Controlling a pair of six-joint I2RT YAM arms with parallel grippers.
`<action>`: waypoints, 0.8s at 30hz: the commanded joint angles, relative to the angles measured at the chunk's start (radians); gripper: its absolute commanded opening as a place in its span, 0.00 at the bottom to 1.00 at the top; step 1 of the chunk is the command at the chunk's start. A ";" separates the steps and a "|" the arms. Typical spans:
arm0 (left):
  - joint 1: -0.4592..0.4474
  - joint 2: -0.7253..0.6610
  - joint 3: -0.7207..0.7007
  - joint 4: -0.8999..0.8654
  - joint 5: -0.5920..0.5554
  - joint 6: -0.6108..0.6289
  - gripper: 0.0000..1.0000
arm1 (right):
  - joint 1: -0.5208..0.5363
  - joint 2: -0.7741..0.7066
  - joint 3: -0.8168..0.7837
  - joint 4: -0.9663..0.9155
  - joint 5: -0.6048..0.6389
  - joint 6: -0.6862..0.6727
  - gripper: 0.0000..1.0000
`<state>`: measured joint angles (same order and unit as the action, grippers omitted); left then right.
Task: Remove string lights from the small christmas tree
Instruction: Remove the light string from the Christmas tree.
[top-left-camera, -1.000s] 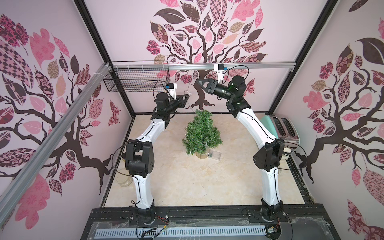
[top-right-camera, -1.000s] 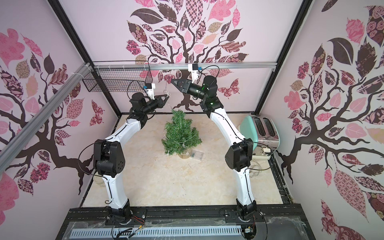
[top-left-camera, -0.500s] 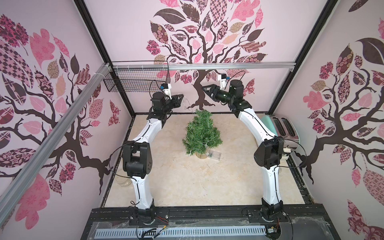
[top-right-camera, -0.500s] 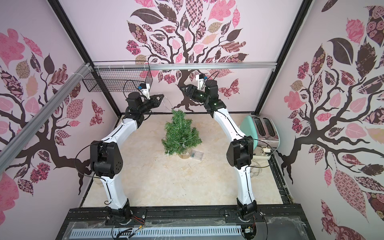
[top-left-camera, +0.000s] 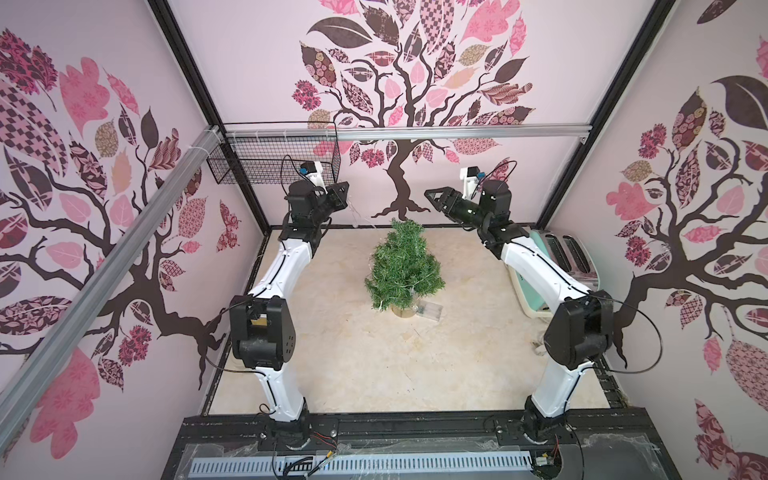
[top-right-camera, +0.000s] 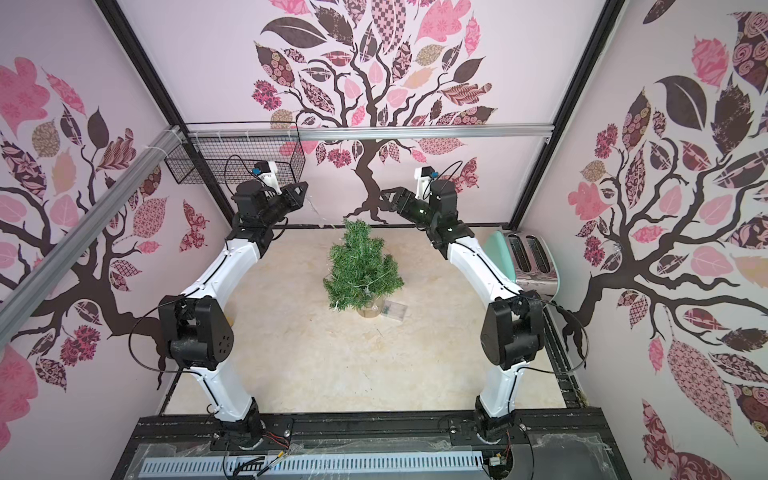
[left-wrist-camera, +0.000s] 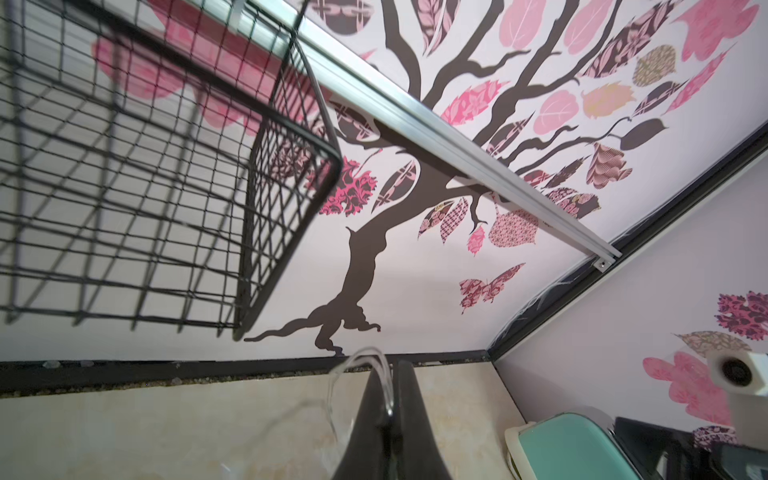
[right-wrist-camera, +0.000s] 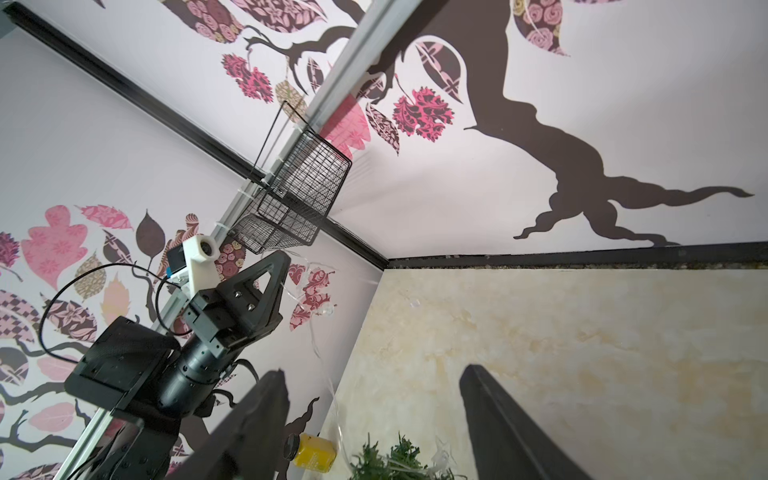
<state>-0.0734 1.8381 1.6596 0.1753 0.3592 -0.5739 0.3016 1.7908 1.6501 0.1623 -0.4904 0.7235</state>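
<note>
Near the wire basket (top-left-camera: 257, 166), left fingers (left-wrist-camera: 411, 419) pinch the string lights (left-wrist-camera: 386, 382); right fingers (right-wrist-camera: 503, 424) spread, empty.

The beige worktop (top-left-camera: 353, 353) carried the small christmas tree (top-left-camera: 401, 266), a clear box (top-left-camera: 430, 309) beside its base, and a toaster (top-left-camera: 569, 253) at its edge.

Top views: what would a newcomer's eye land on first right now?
The small christmas tree stands in the middle of the table. The left end effector is shut on a strand of the string lights trailing toward the treetop; the right end effector hangs open opposite, empty.
</note>
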 joint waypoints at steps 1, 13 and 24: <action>0.009 -0.024 0.001 0.042 0.036 -0.030 0.00 | 0.002 -0.055 -0.043 0.052 0.016 -0.040 0.72; 0.056 -0.141 -0.019 -0.032 -0.052 -0.036 0.00 | 0.003 -0.160 -0.150 0.080 0.029 -0.039 0.73; 0.074 -0.306 -0.076 -0.101 -0.105 -0.010 0.00 | 0.001 -0.271 -0.269 0.121 0.042 -0.035 0.74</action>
<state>0.0048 1.5757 1.6028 0.1040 0.2867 -0.6025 0.3023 1.5578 1.3819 0.2447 -0.4561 0.6952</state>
